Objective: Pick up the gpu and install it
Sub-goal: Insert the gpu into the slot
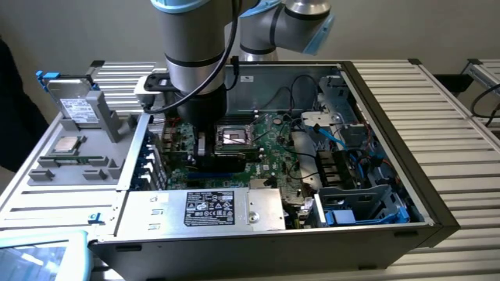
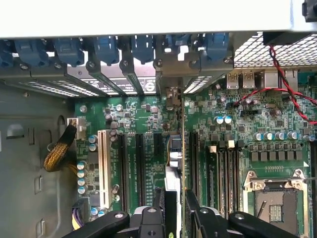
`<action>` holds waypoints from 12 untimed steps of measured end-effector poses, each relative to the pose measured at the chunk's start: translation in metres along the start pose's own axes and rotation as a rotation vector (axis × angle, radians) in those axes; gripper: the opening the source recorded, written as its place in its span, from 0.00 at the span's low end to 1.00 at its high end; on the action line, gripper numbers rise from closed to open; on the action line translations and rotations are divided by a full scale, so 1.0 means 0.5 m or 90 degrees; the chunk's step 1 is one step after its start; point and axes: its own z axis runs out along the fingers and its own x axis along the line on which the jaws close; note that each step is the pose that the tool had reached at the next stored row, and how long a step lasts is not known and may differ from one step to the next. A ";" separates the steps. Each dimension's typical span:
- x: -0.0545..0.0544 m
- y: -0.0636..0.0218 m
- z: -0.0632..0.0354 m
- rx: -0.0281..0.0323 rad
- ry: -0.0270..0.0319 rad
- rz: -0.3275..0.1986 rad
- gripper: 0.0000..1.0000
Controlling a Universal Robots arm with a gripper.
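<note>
Gripping the gpu (image 2: 174,166) edge-on between its closed fingers, the end effector (image 2: 176,210) hangs low inside the computer case (image 1: 399,140), over the expansion slots (image 2: 140,163) of the motherboard (image 2: 223,114). The card's far end points toward the rear slot covers (image 2: 106,79). Installation appears to be in hand. Seating likely calls for keeping the card square over its slot and pressing straight.

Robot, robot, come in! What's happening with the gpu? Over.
Pincer shut on the gpu. Card upright among motherboard slots, seating unclear. Red wire well apart.
</note>
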 end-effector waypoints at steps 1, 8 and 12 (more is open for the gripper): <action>0.000 0.000 0.000 0.0000 0.0000 0.000 0.28; -0.001 0.002 0.001 0.0000 -0.0001 0.000 0.28; -0.001 0.003 0.005 0.0001 -0.0002 0.000 0.28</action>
